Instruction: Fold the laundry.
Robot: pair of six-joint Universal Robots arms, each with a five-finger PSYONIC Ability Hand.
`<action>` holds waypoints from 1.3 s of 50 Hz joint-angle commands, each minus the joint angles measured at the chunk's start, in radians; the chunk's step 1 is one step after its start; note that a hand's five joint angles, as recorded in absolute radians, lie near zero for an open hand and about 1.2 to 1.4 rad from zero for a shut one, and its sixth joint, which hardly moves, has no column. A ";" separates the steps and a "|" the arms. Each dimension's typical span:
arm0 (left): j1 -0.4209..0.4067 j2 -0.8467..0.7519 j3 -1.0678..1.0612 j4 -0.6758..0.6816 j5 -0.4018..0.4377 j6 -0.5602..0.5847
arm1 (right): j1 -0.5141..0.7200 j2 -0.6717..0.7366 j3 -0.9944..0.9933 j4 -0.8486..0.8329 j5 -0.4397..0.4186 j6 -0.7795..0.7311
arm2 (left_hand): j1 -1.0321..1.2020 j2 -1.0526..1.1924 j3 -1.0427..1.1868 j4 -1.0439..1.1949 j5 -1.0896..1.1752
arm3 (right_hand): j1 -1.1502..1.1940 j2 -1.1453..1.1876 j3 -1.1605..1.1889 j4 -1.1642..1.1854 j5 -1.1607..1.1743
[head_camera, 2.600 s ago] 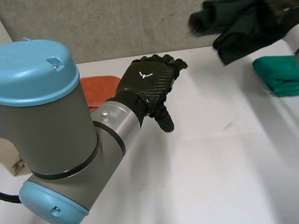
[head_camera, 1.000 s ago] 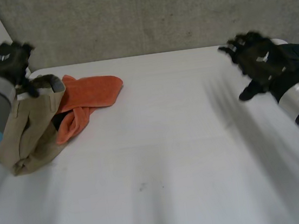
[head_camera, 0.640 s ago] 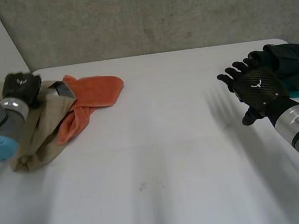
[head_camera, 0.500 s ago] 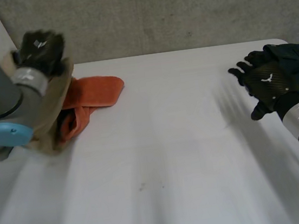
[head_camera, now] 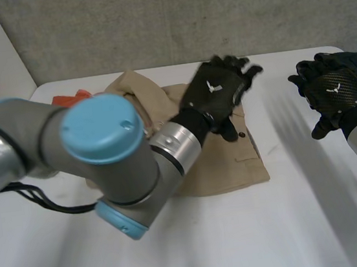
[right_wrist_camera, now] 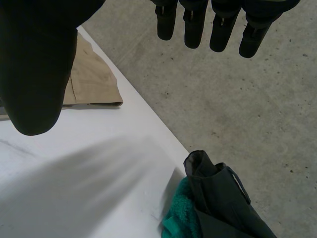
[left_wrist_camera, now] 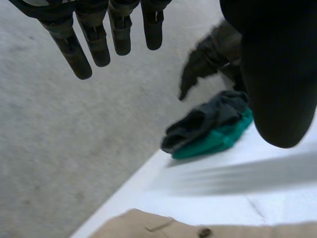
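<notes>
A tan garment (head_camera: 230, 159) with a button lies spread on the middle of the white table (head_camera: 257, 241). My left hand (head_camera: 216, 96) hovers over its far part, open with straight fingers (left_wrist_camera: 94, 39) and nothing in it; the tan garment (left_wrist_camera: 163, 225) lies below the palm. My right hand (head_camera: 333, 92) is open at the right side, beside a dark garment (head_camera: 352, 60). In the right wrist view its fingers (right_wrist_camera: 213, 20) are spread, with the tan garment (right_wrist_camera: 91, 79) off to the thumb's side.
An orange cloth (head_camera: 70, 96) peeks out behind my left arm at the far left. The dark garment (right_wrist_camera: 223, 198) rests on a teal cloth (right_wrist_camera: 183, 220) at the table's right far edge. A grey wall runs behind the table.
My left arm swung from the far left to the middle, carrying the tan garment there, then let it go. My right hand drew back slightly toward the dark pile.
</notes>
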 commanded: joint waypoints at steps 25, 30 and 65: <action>0.429 0.278 -0.608 -0.075 -0.169 0.014 | 0.314 0.209 -0.204 0.389 0.037 0.082 | 0.331 0.318 0.311 0.324 0.325 | 0.178 0.199 0.206 0.203 0.198; 0.458 0.136 -0.533 -0.042 -0.059 0.016 | 0.337 0.301 -0.266 0.374 0.087 0.071 | 0.400 0.387 0.381 0.394 0.395 | 0.254 0.276 0.282 0.279 0.274; 0.420 0.098 -0.332 -0.225 -0.031 0.116 | 0.324 0.306 -0.332 0.299 0.115 -0.024 | 1.176 1.163 1.156 1.169 1.170 | 1.157 1.179 1.185 1.182 1.177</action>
